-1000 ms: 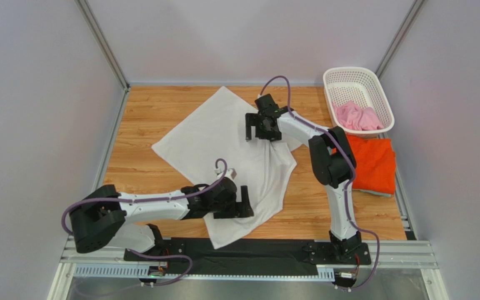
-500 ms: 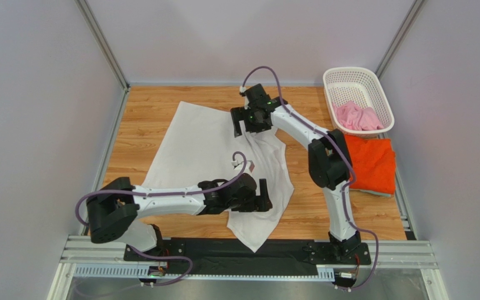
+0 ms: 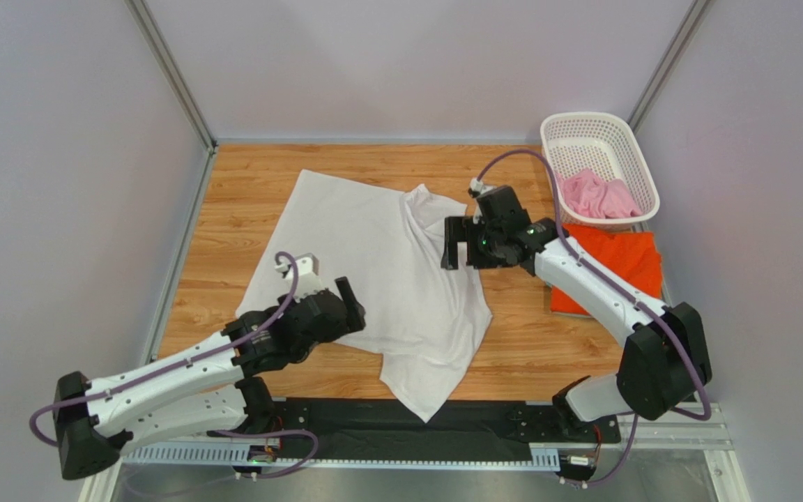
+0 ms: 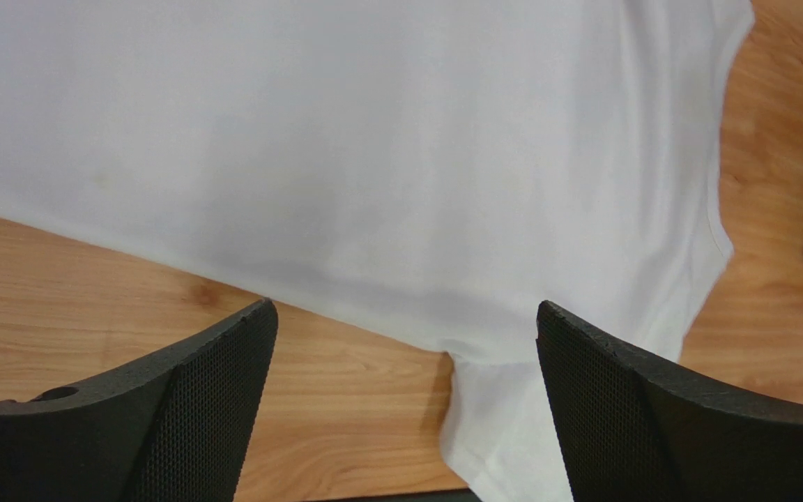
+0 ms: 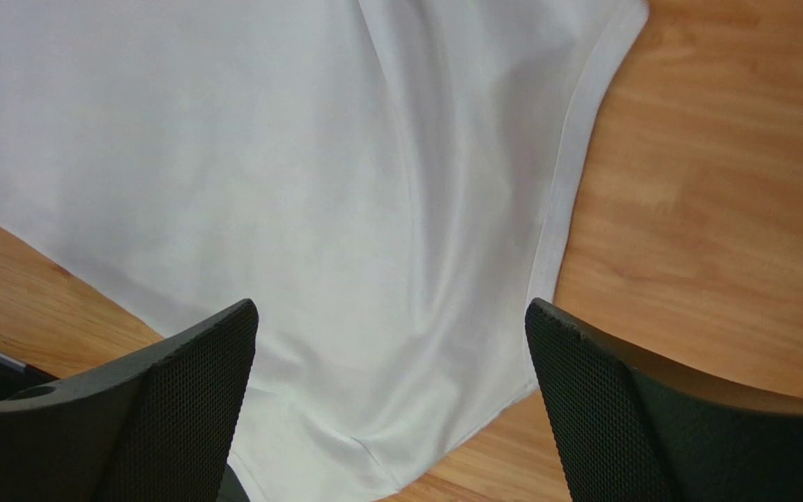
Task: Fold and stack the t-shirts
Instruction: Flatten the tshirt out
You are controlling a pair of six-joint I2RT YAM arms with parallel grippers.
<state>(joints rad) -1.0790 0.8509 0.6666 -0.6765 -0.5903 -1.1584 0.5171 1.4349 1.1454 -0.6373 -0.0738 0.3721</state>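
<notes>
One pink t-shirt [image 3: 599, 196] sits in the basket [image 3: 584, 116]; left gripper [image 3: 353, 305] and right gripper [image 3: 458, 246] gape empty over the white t-shirt [image 3: 374, 235].

bare table [image 3: 230, 209] left, orange t-shirt [image 3: 631, 256] and basket [image 3: 573, 146] right

Top external: set high above and behind the arm bases [image 3: 584, 408], facing down and toward the far wall [image 3: 406, 63], whole table [image 3: 238, 199] in frame. Left wrist: close over the white t-shirt [image 4: 374, 157], looking down between the left gripper's fingers [image 4: 196, 418]. Right wrist: equally close, between the right gripper's fingers [image 5: 165, 408], over the shirt's right part. Shared by all three: that shirt.
</notes>
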